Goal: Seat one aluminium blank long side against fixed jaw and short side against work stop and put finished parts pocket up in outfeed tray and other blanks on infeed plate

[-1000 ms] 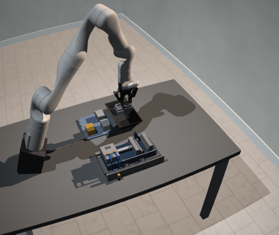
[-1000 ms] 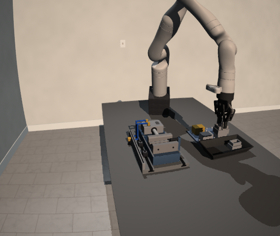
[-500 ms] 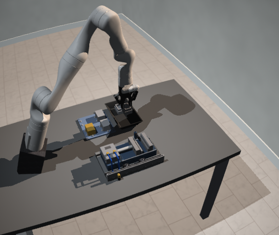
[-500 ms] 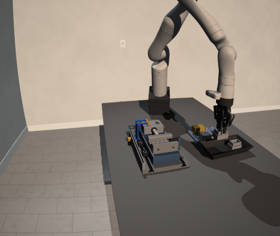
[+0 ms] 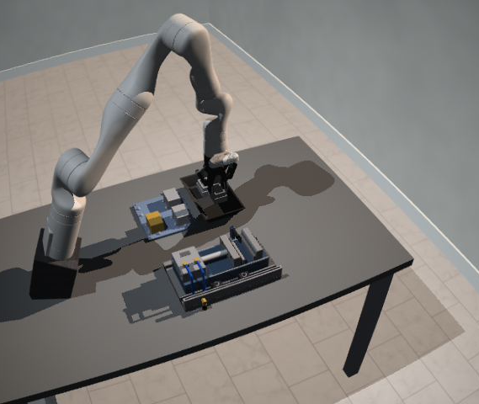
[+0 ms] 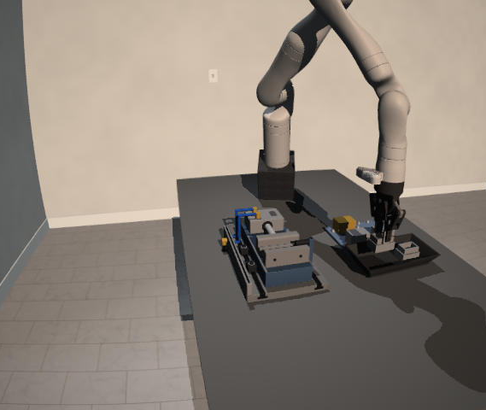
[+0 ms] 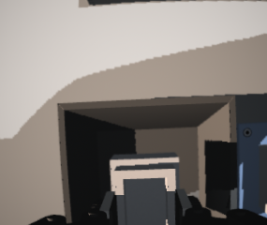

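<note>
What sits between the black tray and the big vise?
Only bare table, in shadow, separates tray and vise in the top view; the blue plate lies off to one side.
</note>
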Motion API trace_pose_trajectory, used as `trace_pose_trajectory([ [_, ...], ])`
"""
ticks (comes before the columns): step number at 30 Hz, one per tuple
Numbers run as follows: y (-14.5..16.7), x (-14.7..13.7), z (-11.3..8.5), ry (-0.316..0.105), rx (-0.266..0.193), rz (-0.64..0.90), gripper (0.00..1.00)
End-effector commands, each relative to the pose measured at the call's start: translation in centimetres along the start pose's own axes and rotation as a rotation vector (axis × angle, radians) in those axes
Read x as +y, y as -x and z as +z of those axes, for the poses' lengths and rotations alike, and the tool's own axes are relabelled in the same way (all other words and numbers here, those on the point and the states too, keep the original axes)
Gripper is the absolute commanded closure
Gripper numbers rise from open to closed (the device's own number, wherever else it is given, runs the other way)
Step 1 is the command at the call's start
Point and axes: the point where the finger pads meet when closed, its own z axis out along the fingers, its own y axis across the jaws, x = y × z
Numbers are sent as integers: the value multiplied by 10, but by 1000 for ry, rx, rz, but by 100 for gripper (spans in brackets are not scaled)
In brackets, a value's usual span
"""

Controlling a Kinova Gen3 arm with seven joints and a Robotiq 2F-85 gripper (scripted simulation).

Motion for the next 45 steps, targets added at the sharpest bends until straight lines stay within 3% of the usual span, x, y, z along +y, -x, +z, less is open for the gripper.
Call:
trace_pose_trajectory([
  [1,-1,2,7,7,4,-1,100],
  [21,-1,2,30,7,4,-1,100],
  [45,-1,2,33,7,4,-1,100],
])
